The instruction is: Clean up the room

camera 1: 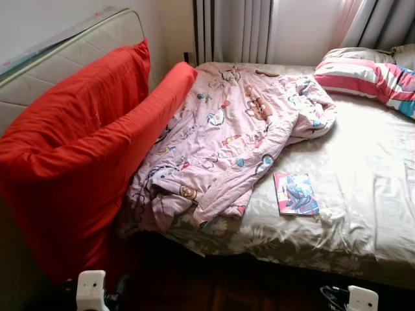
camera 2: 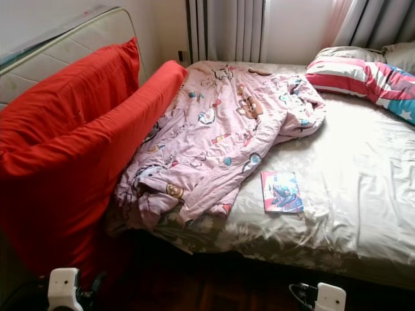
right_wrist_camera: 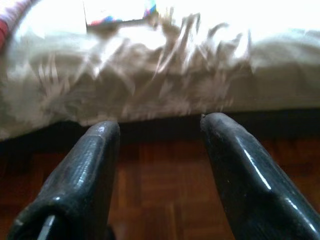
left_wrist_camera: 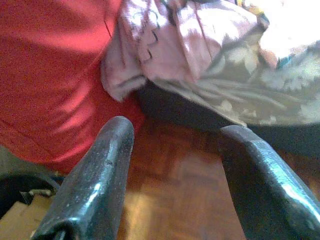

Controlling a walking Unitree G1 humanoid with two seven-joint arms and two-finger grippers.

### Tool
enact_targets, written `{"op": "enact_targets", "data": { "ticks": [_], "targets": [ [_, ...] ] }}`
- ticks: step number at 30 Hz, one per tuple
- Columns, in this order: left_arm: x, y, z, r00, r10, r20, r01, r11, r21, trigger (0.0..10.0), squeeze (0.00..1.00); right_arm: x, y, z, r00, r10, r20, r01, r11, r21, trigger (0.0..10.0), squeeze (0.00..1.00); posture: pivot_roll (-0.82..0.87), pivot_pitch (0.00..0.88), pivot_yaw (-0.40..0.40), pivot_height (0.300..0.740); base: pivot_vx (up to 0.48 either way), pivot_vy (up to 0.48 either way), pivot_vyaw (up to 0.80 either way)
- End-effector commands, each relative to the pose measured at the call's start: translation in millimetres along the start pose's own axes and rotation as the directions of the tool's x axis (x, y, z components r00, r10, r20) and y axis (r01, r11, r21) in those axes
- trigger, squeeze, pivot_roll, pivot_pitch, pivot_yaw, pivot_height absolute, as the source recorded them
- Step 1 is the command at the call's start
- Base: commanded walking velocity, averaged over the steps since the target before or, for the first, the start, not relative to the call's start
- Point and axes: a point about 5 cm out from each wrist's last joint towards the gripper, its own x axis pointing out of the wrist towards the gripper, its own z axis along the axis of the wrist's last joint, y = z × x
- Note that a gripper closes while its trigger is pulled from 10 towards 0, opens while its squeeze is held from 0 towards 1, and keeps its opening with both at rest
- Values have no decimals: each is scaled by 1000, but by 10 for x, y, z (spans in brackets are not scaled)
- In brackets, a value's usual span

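Left gripper [left_wrist_camera: 175, 150] released, fingers spread, low over glossy wood parquet floor [left_wrist_camera: 175, 200], rumpled pink cartoon-print quilt [camera 1: 227, 139] ahead of it on the bed, right gripper [right_wrist_camera: 160, 150] likewise released, flat rectangular book [camera 1: 296, 194] beyond it on satiny beige floral sheet [camera 1: 363, 194], red cloth-covered mattress [camera 1: 71, 162] leaning beside the left gripper, striped pillow [camera 1: 366, 78] far ahead.

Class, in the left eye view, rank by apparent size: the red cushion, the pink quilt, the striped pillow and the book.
1. red cushion, though nearness to the camera enlarges it
2. pink quilt, looking nearly as large
3. striped pillow
4. book

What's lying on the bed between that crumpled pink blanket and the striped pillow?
Just bare sheet, seen in both eye views. The booklet lies nearer the bed's front edge, below the pink blanket, away from the striped pillow.
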Motion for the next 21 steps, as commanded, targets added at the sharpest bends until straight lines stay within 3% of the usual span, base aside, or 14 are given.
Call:
{"op": "enact_targets", "data": {
  "ticks": [1, 3, 4, 6, 9, 13, 17, 21],
  "targets": [
    [-1, 20, -69, 997, -10, -78, 12, 1000, 22, 10000, 0, -23, 41, -117, 997, 2, -78, 0, 1000, 29, 10000, 0, -82, 0, 57, 740, 0, 0, 0],
    [7, 46, -146, 985, 8, -171, -9, 1000, -6, 10000, 0, -63, 81, -278, 980, 2, -200, 17, 996, 92, 10000, 0, -86, 0, 66, 740, 0, 0, 0],
    [7, 46, -146, 985, 8, -171, -9, 1000, -6, 10000, 0, -63, 81, -278, 980, 2, -200, 17, 996, 92, 10000, 0, -86, 0, 66, 740, 0, 0, 0],
    [-25, 101, -261, 955, 54, -292, -63, 998, -19, 10000, 0, -130, 179, -448, 947, 32, -320, -3, 996, 90, 10000, 0, -61, 0, 74, 740, 0, 0, 0],
    [-35, 122, -289, 943, 68, -326, -76, 997, -13, 10000, 0, -150, 240, -492, 935, 53, -352, -33, 997, 64, 10000, 0, -65, 0, 81, 740, 0, 0, 0],
    [19, 92, -240, 941, 16, -339, -7, 1000, 27, 10000, 0, -140, 391, -482, 937, 107, -334, -81, 992, 92, 10000, 0, -81, 0, 95, 740, 0, 0, 0],
    [38, 92, -229, 935, 14, -355, -6, 1000, 24, 10000, 0, -120, 403, -461, 938, 96, -333, -66, 993, 99, 10000, 0, -90, 0, 95, 740, 0, 0, 0],
    [23, 99, -262, 922, 16, -386, -9, 1000, 20, 10000, 0, -122, 347, -469, 930, 100, -353, -89, 995, 47, 10000, 0, -104, 0, 78, 740, 0, 0, 0]
  ]
}}
